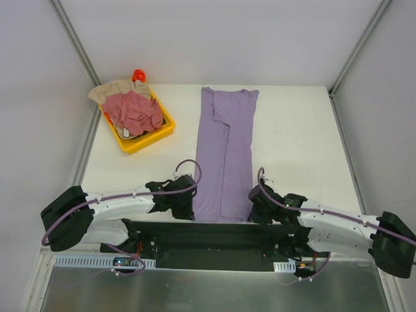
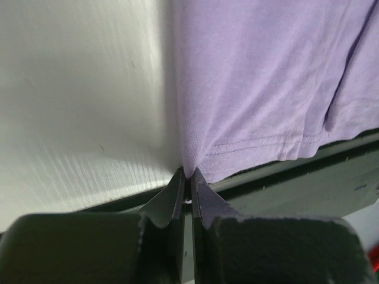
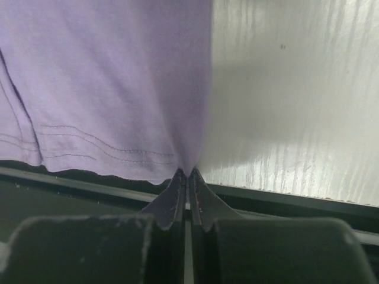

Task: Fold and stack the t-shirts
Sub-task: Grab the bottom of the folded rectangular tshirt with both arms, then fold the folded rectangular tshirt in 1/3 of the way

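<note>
Arm bases sit nearest, bolted to a black plate (image 1: 208, 235) along the near edge of your tabletop (image 1: 296, 140)

Your left pincer (image 2: 188, 175): clenched on the near-left hem corner of the lavender t-shirt (image 2: 266, 77). Wrist view shows the cloth drawn to a point between the closed fingers (image 2: 204, 198)

Your right pincer (image 3: 188, 173): same, clamped tight on the near-right hem corner, with double hem stitching running off to its left. Both pinches sit at the tabletop's near edge

Overhead, the lavender t-shirt lies as a long narrow strip down the middle of the tabletop, from near edge to far edge. Its sides are folded inward, a lengthwise fold line shows down it, and the collar end is on the far side

Yellow tray (image 1: 148, 142) at far left, well apart from the lavender shirt. Dusty pink-red t-shirt (image 1: 135, 112) bunched on top in it. Beige t-shirt (image 1: 112, 91) crumpled beneath, spilling over the far-left rim. Small orange-red object (image 1: 138, 75) just behind the tray; you cannot tell what it is
</note>
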